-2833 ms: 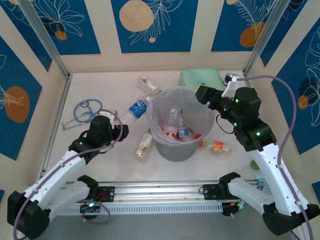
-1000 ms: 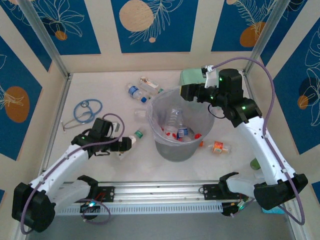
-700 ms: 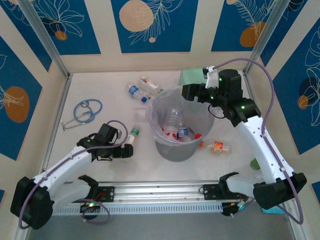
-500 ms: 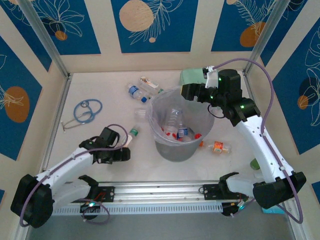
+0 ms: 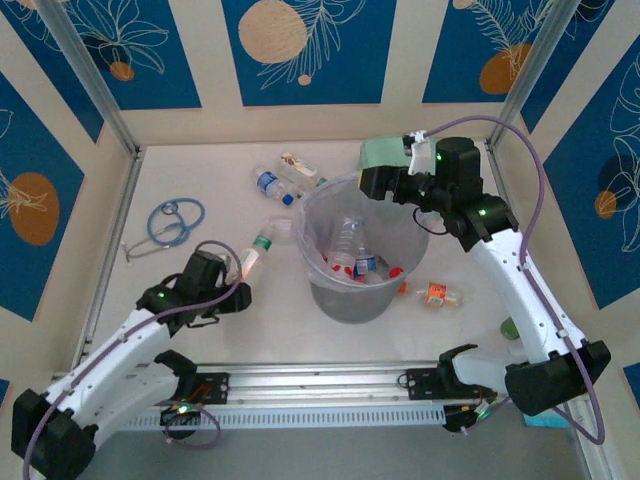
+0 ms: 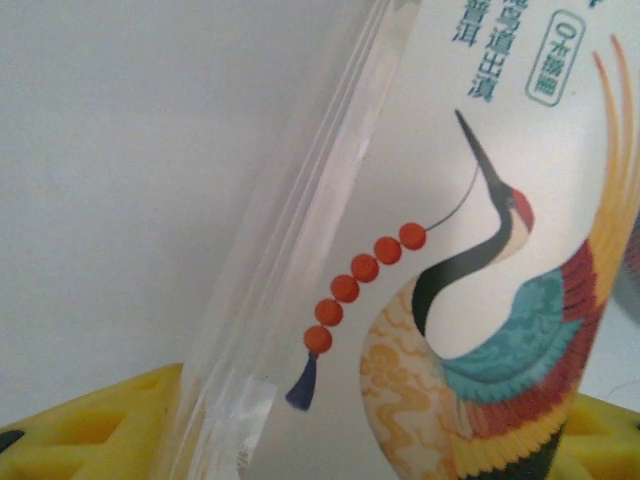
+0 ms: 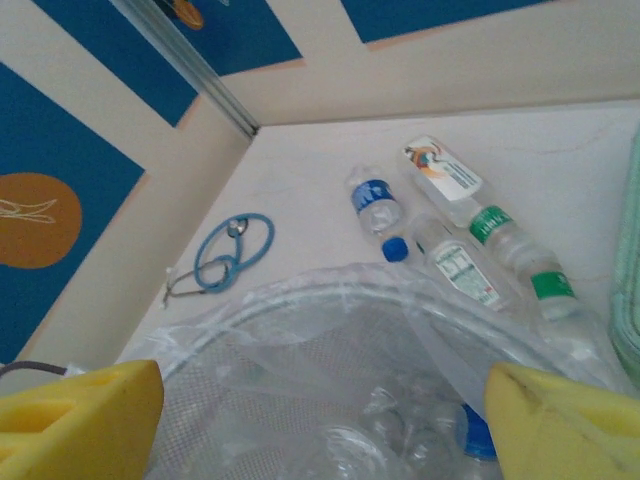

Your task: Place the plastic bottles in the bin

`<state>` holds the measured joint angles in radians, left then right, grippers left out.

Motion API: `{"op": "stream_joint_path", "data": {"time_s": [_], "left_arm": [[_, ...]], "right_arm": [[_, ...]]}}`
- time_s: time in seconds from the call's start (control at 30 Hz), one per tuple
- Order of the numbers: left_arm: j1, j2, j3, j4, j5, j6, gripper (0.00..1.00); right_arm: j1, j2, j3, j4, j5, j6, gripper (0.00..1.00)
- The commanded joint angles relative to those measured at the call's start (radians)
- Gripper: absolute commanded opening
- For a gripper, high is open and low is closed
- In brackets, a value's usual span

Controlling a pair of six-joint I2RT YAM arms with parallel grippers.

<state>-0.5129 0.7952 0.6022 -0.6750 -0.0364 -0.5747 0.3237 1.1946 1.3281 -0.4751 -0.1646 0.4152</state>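
Edges: walls (image 5: 300,120) closed the table (image 5: 200,180) at left, far and right; a metal rail (image 5: 320,378) ran along the bottom of the frame.
Open room: bare table lay between the stethoscope (image 5: 170,222) and the left gripper (image 5: 240,276), and from the bin (image 5: 345,295) down to the rail.
Centre: the bin stood upright, several bottles (image 5: 348,242) inside it.
Left jaws: lower left of the bin, the left gripper had drawn in on the crane-label bottle (image 5: 254,255), with a yellow pad against each side in the wrist view.
Held axis: the crane-label bottle ran diagonally, green cap to the upper right, near the bin's left rim but apart from it.
Right jaws: the right gripper (image 5: 367,183) hung over the bin's far rim, spread wide, nothing between the fingers.
Upper left: the blue-label bottle (image 5: 270,185) and the white-tan bottle (image 5: 298,167) lay slanted, the blue cap toward the bin.
Right side: the orange-label bottle (image 5: 437,294) lay near the bin, long axis about left-right.
Behind: the mint pouch (image 5: 385,152) lay flat beside the right gripper.
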Motion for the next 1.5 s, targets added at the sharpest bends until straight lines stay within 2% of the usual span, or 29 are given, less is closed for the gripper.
{"op": "stream_joint_path", "data": {"time_s": [0.0,0.07,0.2,0.33,0.7,0.77,0.9,1.07,1.17,1.23,1.3,1.37,1.43,1.47], "left_arm": [[-0.003,-0.064,0.097,0.021,-0.127,0.025,0.47],[-0.003,-0.088,0.124,0.118,-0.123,0.045,0.4],[-0.004,-0.075,0.129,0.424,0.058,0.078,0.33],[-0.018,-0.004,0.136,0.588,0.18,0.075,0.29],[-0.036,-0.025,0.115,0.594,0.207,0.084,0.25],[-0.037,-0.024,0.115,0.59,0.212,0.085,0.25],[-0.036,-0.019,0.119,0.578,0.216,0.099,0.25],[-0.036,-0.01,0.105,0.603,0.245,0.099,0.24],[-0.036,-0.007,0.104,0.591,0.241,0.101,0.25],[-0.036,-0.009,0.102,0.582,0.23,0.104,0.36],[-0.036,-0.016,0.099,0.572,0.214,0.105,0.7],[-0.036,-0.022,0.1,0.553,0.197,0.109,0.9],[-0.034,-0.023,0.108,0.515,0.175,0.114,0.99],[-0.035,-0.023,0.111,0.495,0.164,0.119,1.0]], "right_arm": [[-0.006,-0.037,-0.024,0.085,-0.091,0.008,0.84],[-0.004,-0.031,-0.019,0.127,-0.127,0.032,0.84],[0.021,0.01,0.023,0.185,-0.147,0.089,0.84],[0.065,0.097,0.093,0.217,-0.149,0.096,0.84],[0.232,0.301,0.228,0.317,-0.185,0.1,0.88],[0.251,0.326,0.242,0.325,-0.191,0.103,0.84],[0.28,0.367,0.277,0.328,-0.202,0.105,0.69],[0.296,0.413,0.323,0.311,-0.213,0.106,0.68],[0.299,0.424,0.349,0.301,-0.219,0.101,0.45],[0.3,0.424,0.366,0.281,-0.215,0.084,0.34],[0.299,0.417,0.392,0.246,-0.192,0.058,0.27],[0.296,0.408,0.425,0.213,-0.172,0.023,0.23],[0.292,0.397,0.47,0.173,-0.15,-0.019,0.2],[0.288,0.388,0.497,0.151,-0.139,-0.043,0.18]]}}
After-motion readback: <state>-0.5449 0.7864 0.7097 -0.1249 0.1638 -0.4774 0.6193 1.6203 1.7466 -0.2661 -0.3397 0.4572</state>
